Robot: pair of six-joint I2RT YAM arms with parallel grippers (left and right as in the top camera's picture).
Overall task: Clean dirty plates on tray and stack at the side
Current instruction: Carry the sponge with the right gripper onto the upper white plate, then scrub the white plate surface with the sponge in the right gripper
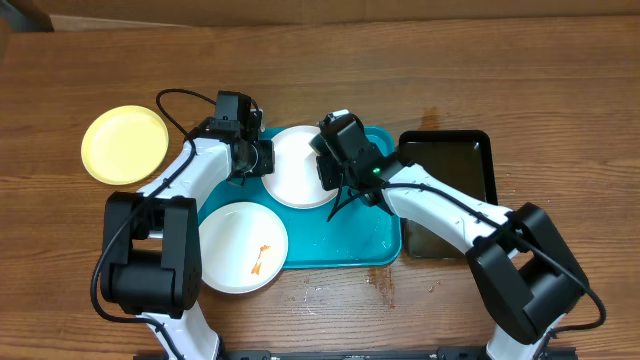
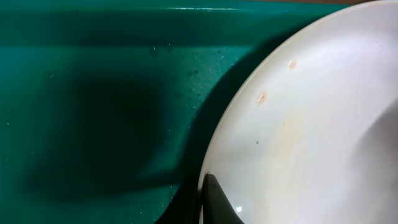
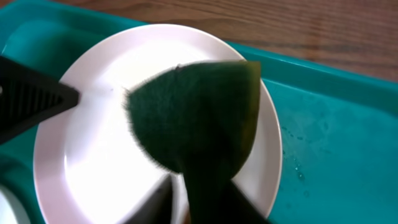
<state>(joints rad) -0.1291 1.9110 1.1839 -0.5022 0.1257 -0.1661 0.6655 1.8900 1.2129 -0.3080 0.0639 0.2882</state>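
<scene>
A white plate [image 1: 295,180] lies at the back of the turquoise tray [image 1: 345,240]. My left gripper [image 1: 258,158] is shut on its left rim; in the left wrist view one finger [image 2: 208,202] lies on the plate's rim [image 2: 298,124], which carries small orange specks. My right gripper [image 1: 335,168] is part open around a dark green scouring pad [image 3: 193,118] and presses it onto the same plate [image 3: 87,155]. A second white plate [image 1: 240,248] with an orange smear sits at the tray's front left corner. A pale yellow plate [image 1: 124,144] lies on the table at the left.
A smaller black tray [image 1: 450,190] stands right of the turquoise tray. The tray floor [image 3: 336,130] right of the plate is wet with droplets. The left gripper's finger [image 3: 31,99] shows at the plate's left edge in the right wrist view.
</scene>
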